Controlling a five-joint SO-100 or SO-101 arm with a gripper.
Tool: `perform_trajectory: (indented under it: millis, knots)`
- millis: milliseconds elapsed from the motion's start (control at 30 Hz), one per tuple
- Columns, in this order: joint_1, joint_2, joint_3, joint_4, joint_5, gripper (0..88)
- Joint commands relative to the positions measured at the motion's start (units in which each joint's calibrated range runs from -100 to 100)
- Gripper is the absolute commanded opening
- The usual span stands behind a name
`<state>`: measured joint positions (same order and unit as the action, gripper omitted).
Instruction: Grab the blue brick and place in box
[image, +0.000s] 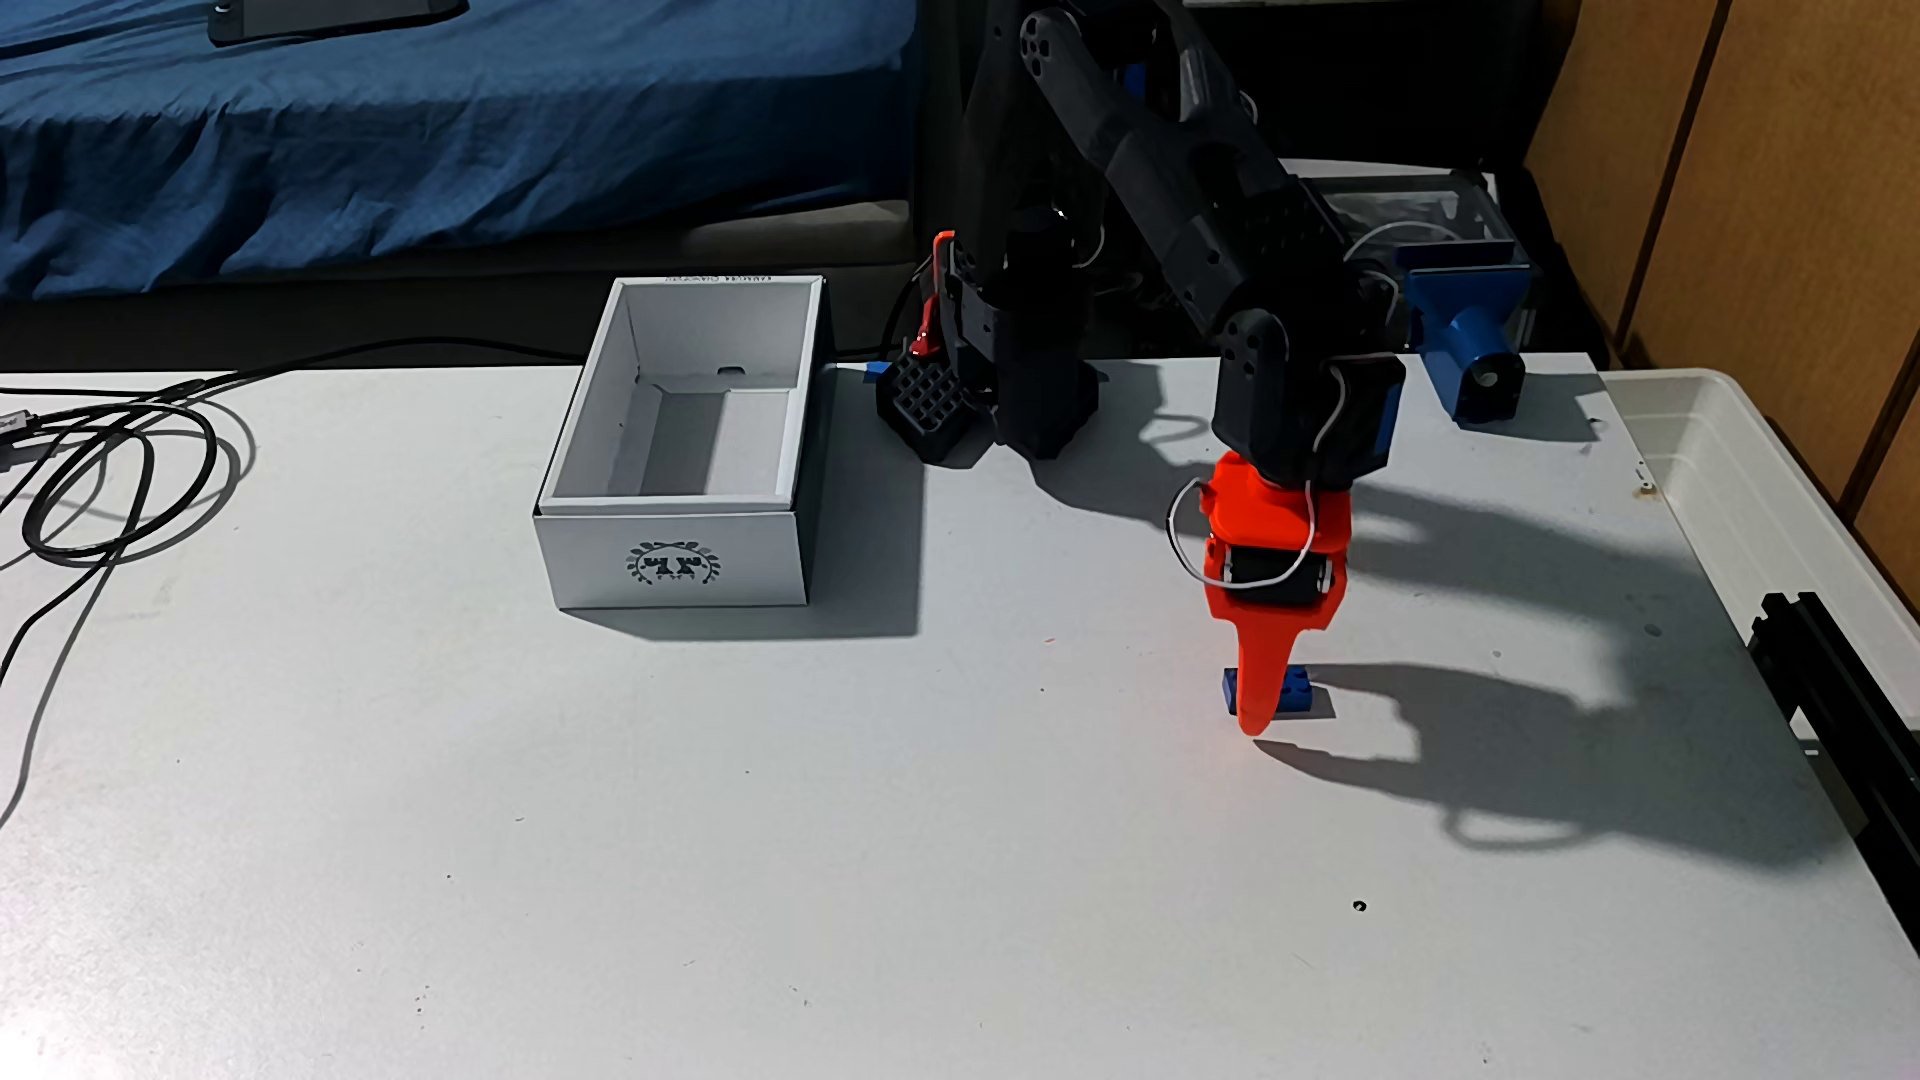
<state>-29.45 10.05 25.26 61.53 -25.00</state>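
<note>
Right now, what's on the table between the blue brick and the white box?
Nothing: in the fixed view the stretch of white table between the blue brick and the box is bare, apart from the box's shadow.

I see the black five-joint arm (1174, 187) folded forward from its base, wrist pitched straight down. Below the wrist, the orange two-finger plastic gripper (1259, 717) points vertically at the table, tips low; I cannot confirm the jaw gap.
</note>
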Motion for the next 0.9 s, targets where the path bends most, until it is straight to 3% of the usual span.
perform_trajectory:
  millis: [0,867]
  knots:
    - [-1.01,1.24,-2.72,-0.30,0.45,19.7]
    - [-1.76,1.83,-2.19,0.38,5.82,18.9]
